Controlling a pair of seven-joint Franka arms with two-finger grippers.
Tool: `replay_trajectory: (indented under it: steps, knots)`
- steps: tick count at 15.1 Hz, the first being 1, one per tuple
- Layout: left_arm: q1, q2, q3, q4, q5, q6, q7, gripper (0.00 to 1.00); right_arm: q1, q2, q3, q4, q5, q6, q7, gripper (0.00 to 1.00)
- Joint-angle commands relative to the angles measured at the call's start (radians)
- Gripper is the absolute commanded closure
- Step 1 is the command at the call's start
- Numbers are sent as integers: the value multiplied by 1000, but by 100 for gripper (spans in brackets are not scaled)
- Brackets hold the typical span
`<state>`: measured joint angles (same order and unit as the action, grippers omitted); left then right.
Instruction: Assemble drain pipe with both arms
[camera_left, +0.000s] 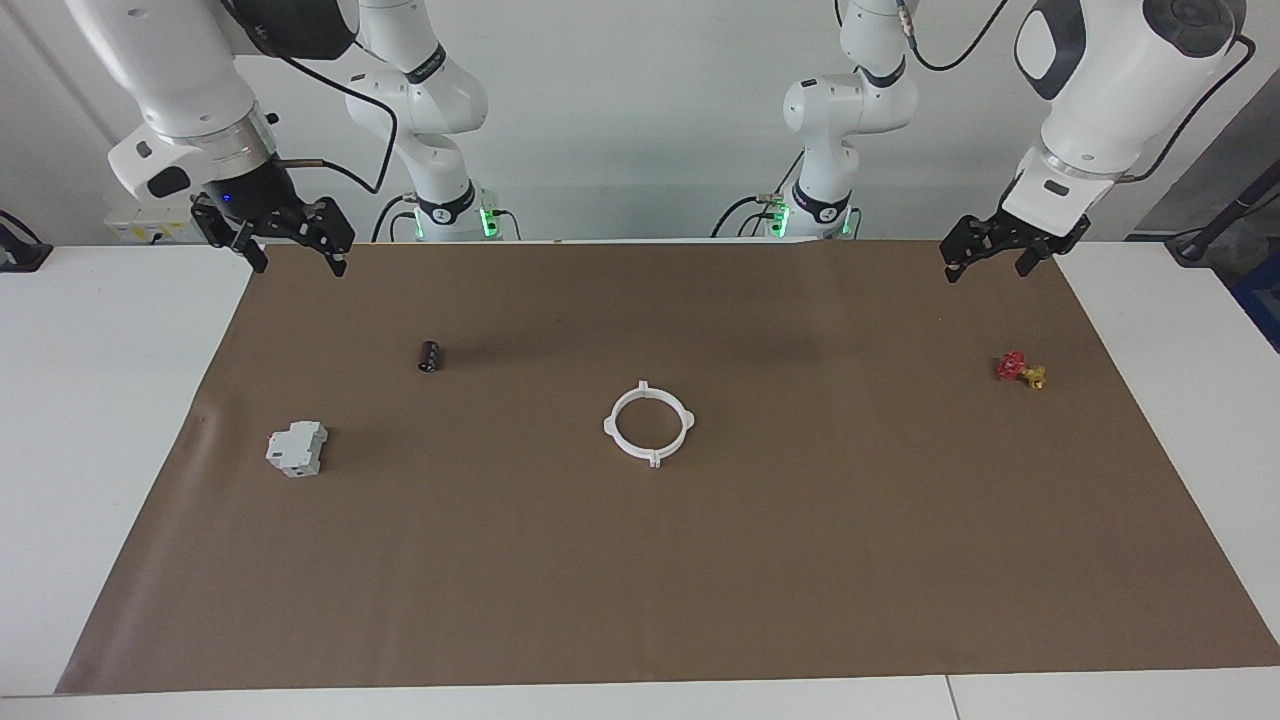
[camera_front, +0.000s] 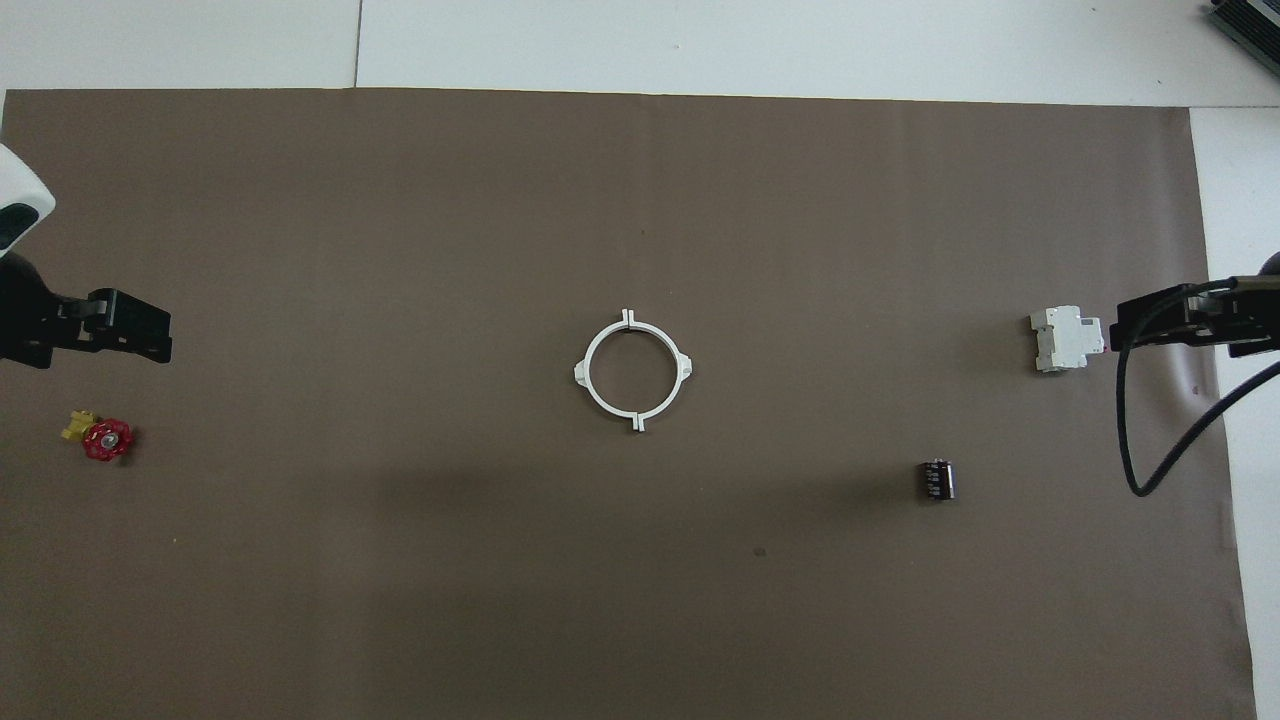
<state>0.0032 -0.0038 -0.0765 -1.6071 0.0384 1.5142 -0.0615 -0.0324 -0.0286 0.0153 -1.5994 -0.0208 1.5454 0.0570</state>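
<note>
Brown mat on white table, assembled drain pipe mid-mat, left tool, right tool both released.

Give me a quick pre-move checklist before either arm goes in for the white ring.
1. White ring flat mid-mat, two halves together: ok.
2. Left end effector open, empty, up over the middle of its end of the mat: ok.
3. Right end effector open, empty, over the middle of its end of the mat: ok.
4. Black cylinder, grey-white block, red-and-yellow valve well apart from ring: ok.
5. Seams where the halves meet fully closed: cannot tell.
</note>
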Motion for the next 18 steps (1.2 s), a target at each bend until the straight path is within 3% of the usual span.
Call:
replay_trajectory:
  steps: [1, 18]
  knots:
    - [-20, -16, 24, -11, -17, 11, -12, 0, -7, -2, 5, -4, 16, -10, 12, 0]
    - [-8, 11, 18, 35, -18, -2, -17, 0, -9, -2, 3, -4, 16, -10, 12, 0]
